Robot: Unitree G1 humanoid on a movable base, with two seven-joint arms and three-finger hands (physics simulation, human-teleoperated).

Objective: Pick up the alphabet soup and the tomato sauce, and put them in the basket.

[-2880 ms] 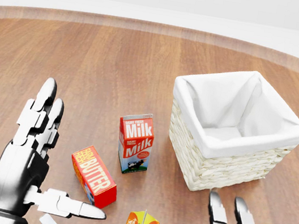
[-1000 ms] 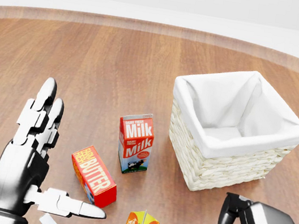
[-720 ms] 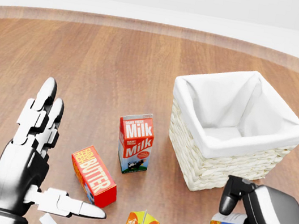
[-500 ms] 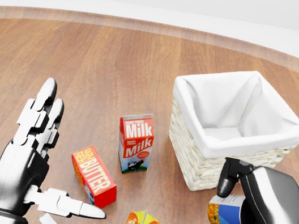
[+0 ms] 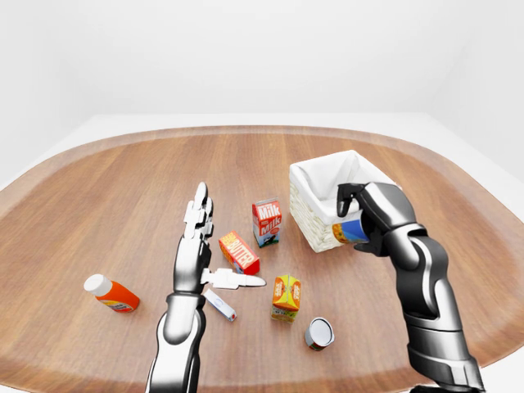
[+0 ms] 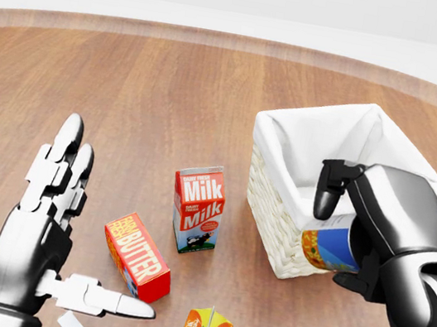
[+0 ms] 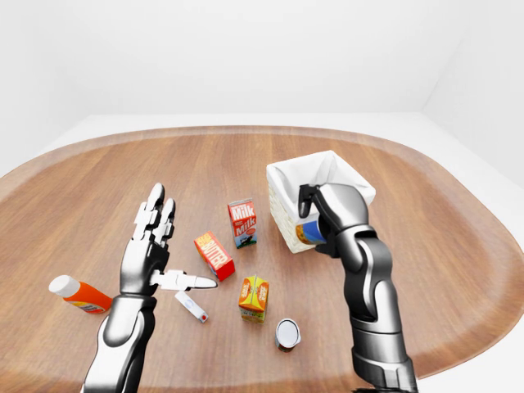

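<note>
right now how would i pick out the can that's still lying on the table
In the left-eye view, start at the white-lined basket and drop toward the table's bottom edge, past the orange juice carton. The can lies just right of that carton, lower down. It is the only round, metal-ended thing there; the other can is up in the right hand.

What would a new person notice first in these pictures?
The right hand catches the eye first: at the head view's right its fingers grip a can, lifted at the near wall of the white-lined basket. At the left, the left hand hangs open above the table, beside the butter box.
</note>
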